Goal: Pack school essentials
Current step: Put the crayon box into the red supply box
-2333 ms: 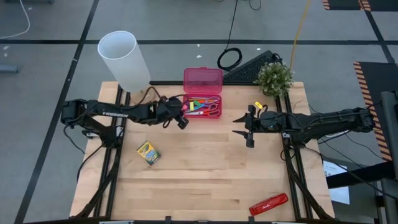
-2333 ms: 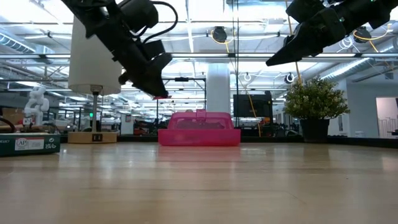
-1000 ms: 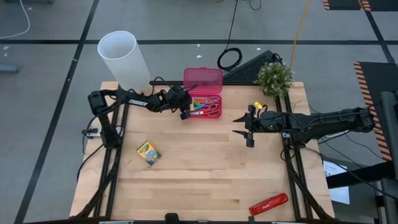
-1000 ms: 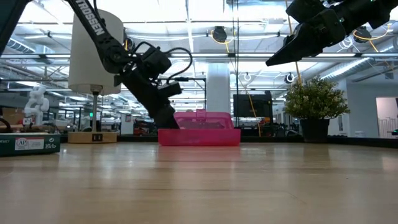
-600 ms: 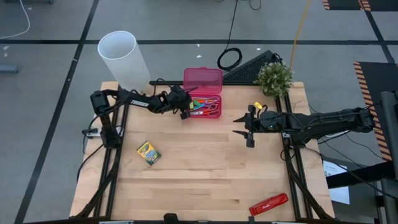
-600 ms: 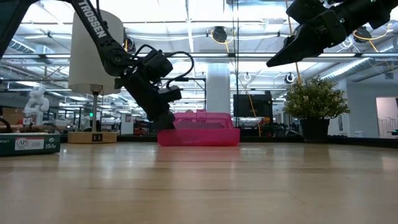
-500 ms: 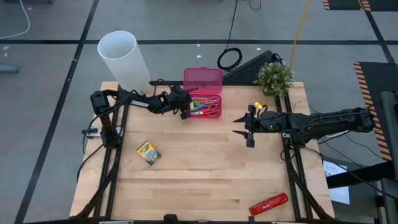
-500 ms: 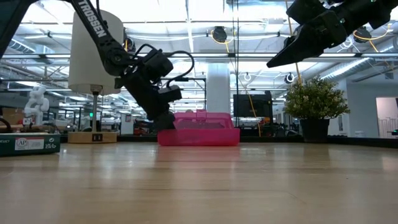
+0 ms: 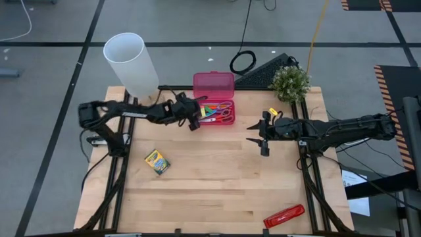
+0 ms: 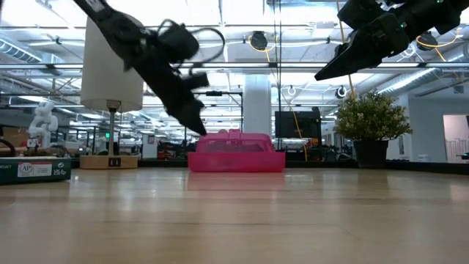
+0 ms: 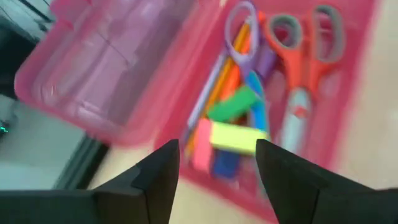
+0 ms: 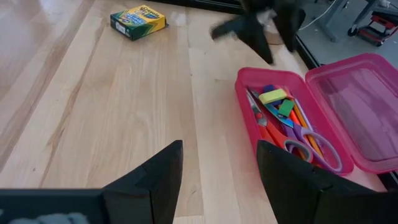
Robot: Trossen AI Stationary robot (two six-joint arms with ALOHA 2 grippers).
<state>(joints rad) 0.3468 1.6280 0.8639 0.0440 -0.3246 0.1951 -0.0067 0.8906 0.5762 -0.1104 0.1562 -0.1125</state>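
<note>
1. Hovering just beside the pink case (image 9: 214, 99), the left gripper (image 9: 193, 119) holds nothing, jaws spread wide.
2. Ahead of those jaws, scissors (image 11: 303, 68), pencils (image 11: 235, 74) and small pieces (image 11: 234, 137) lie inside the case.
3. The crayon box (image 9: 156, 161) lies well apart.
4. The right gripper (image 9: 256, 134) waits, jaws wide.

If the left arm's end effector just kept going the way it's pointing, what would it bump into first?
Probably the open pink case. The left end effector, fingers open and empty, sits at the case's left edge pointing into it, so likely the yellow eraser and green piece inside. Depth is unclear.
</note>
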